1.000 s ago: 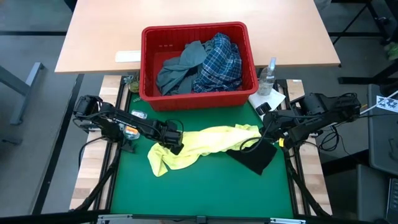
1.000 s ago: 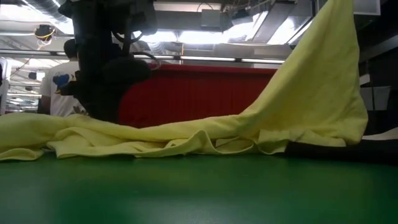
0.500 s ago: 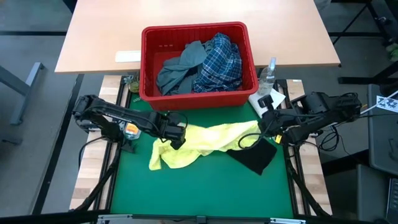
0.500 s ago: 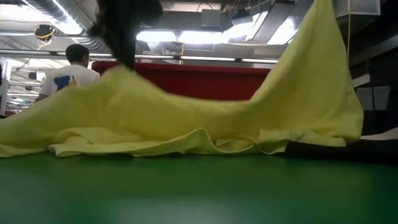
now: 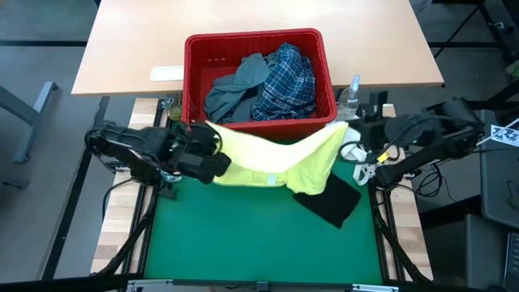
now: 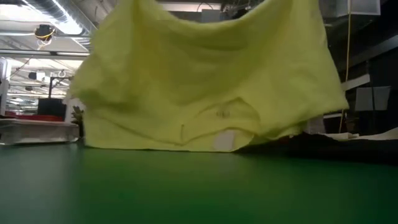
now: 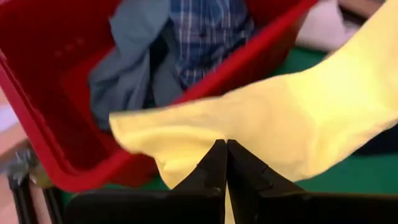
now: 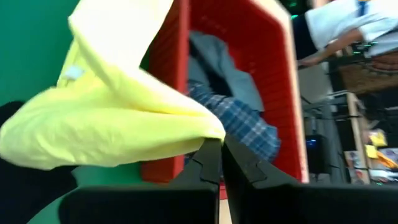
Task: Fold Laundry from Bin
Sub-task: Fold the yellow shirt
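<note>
Two claws held the yellow garment stretched in the air just in front of the bin
Left claw and right claw, each pinching one upper corner, spread it wide, probably to flatten it for folding; its lower edge hung near the green worktop. One dark navy garment lay toward the worktop's right edge; one plaid shirt and one grey-blue garment sat inside the bin

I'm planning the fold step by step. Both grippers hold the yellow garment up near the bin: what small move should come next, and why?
Probably draw the left gripper and right gripper apart: the yellow garment sags between them, its hem draped over the dark navy garment.
</note>
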You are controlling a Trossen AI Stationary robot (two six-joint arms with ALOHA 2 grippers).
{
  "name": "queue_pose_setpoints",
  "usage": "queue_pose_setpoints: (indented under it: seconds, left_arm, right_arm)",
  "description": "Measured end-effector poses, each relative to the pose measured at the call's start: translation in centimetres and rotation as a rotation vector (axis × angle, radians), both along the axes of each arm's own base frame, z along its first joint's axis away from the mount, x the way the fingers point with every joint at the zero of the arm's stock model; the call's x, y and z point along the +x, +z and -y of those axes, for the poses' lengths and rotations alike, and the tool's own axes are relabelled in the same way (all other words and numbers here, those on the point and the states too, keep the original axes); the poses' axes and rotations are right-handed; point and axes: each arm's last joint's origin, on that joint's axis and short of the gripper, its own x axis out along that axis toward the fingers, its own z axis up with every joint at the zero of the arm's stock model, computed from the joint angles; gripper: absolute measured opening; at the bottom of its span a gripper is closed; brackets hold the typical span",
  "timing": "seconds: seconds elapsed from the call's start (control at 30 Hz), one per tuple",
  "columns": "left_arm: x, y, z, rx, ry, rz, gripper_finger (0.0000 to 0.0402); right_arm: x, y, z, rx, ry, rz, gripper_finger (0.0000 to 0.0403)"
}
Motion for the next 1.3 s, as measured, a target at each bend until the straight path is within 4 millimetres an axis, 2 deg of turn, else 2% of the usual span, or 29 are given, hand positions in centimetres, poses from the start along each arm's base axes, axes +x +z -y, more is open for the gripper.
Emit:
queue_pose_setpoints:
  seconds: [0.27, 0.53, 0.97, 1.13, 1.3]
  left_arm:
    - [-3.4, 2.7, -0.8, 0.081, 0.025, 0.142, 0.0]
    - [-5.5, 3.8, -1.4, 0.085, -0.039, 0.136, 0.0]
    - [-6.2, 4.1, -1.2, 0.097, -0.118, 0.099, 0.0]
    - [-6.2, 4.1, -1.2, 0.102, -0.123, 0.093, 0.0]
    - [-6.2, 4.1, -1.2, 0.102, -0.123, 0.092, 0.0]
  right_arm:
    - [-3.6, 1.3, 1.3, -0.032, -0.065, 0.112, 0.0005]
    - [-8.1, 1.9, 2.5, 0.059, -0.014, 0.209, 0.0005]
    - [-15.6, 1.8, 4.5, 0.238, 0.08, 0.383, 0.0005]
    - [-17.4, 1.6, 5.1, 0.283, 0.069, 0.438, 0.0005]
    - [-18.0, 1.5, 5.2, 0.306, 0.093, 0.446, 0.0005]
